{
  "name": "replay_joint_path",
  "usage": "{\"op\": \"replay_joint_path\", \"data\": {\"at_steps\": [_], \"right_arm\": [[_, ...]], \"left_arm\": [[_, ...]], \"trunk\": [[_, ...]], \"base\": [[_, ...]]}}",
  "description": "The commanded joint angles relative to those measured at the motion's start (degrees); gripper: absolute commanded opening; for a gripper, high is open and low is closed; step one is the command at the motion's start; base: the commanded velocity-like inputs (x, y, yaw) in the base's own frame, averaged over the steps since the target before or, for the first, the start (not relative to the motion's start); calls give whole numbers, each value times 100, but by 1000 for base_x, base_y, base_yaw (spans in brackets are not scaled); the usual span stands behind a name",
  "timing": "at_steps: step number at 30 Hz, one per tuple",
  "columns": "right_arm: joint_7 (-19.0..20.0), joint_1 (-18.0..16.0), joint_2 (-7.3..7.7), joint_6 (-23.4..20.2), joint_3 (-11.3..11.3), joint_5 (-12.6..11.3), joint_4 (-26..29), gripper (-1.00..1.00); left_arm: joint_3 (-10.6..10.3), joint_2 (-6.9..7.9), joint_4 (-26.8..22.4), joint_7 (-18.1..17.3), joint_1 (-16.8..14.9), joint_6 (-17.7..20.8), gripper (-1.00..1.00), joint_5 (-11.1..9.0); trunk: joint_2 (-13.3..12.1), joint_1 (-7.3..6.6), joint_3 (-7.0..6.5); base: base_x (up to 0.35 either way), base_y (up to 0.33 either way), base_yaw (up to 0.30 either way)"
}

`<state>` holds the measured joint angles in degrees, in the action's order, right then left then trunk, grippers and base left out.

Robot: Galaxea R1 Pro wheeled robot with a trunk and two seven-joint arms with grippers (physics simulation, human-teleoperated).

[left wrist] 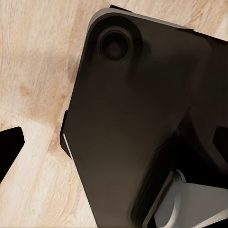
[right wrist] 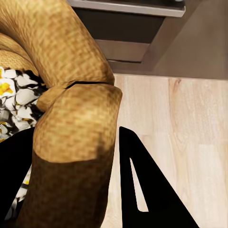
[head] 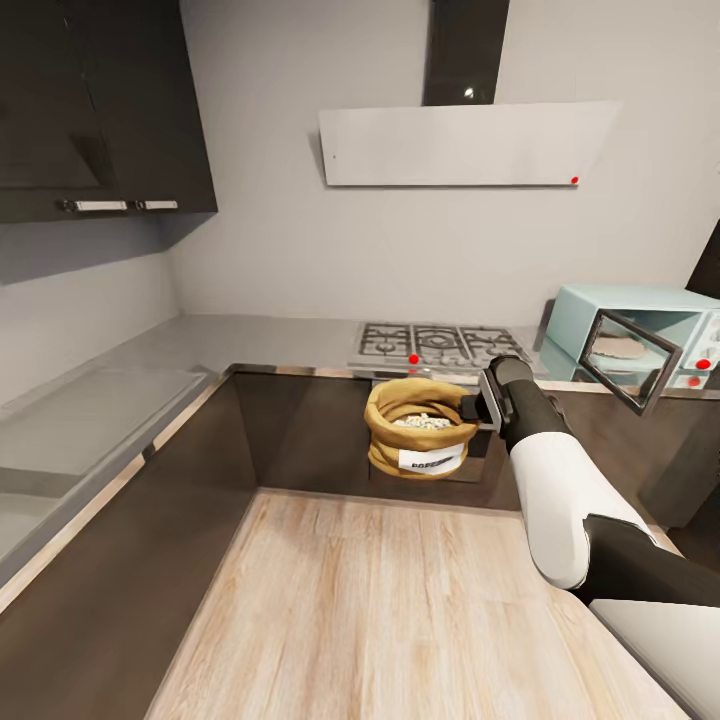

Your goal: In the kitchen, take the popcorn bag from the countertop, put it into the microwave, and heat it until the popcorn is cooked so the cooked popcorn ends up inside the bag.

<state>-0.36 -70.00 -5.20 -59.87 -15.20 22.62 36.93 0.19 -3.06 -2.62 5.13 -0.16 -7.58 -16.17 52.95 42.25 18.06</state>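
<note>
Head view. The popcorn bag (head: 417, 428) hangs centre frame, off the countertop (head: 250, 345), in front of the dark cabinet fronts (head: 300, 430) and above the wooden floor (head: 400, 600). The right gripper (head: 474, 408) has it by the rolled rim on the bag's right side. Mouth faces up, bag roughly level, which I judge deliberate: the popcorn (head: 422, 422) stays heaped inside. The microwave (head: 640, 335) sits at the right edge of the frame, just beyond the gas hob (head: 438, 345), with its door (head: 630, 360) swung open. Likely next step is carrying the bag rightward into that opening.

Left wrist view. A dark robot housing (left wrist: 142, 128) takes up centre and right, with wooden floor at left. A black tip at lower left may be a finger; whether the left gripper is open or clenched, I cannot tell. The arm looks parked, not in use.

Right wrist view. The rolled rim (right wrist: 76, 123) passes between the two black fingers (right wrist: 142, 185), pinched tight, one finger inside the mouth and one outside. Pale kernels show at the left of the frame. A rim pinch keeps the sack hanging upright, but the soft cloth could sag or slip.
</note>
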Motion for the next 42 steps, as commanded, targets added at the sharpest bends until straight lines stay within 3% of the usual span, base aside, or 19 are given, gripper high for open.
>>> {"op": "replay_joint_path", "data": {"at_steps": [1, 22, 42], "right_arm": [[-2, -5, -7, -13, -32, 4, 3, -100], [25, -5, -13, -13, -34, -29, -10, -100], [26, 3, 28, -13, -27, -13, 4, -100]], "left_arm": [[-1, -2, -1, 14, -2, -15, 100, -18], [-1, -2, -1, 14, -2, -15, 100, -18], [-1, -2, 6, 14, -2, -15, 100, -18]], "trunk": [[5, 1, 7], [5, 1, 6], [5, 1, 6]], "base": [[0, 0, -4], [0, 0, -6], [0, 0, -279]]}}
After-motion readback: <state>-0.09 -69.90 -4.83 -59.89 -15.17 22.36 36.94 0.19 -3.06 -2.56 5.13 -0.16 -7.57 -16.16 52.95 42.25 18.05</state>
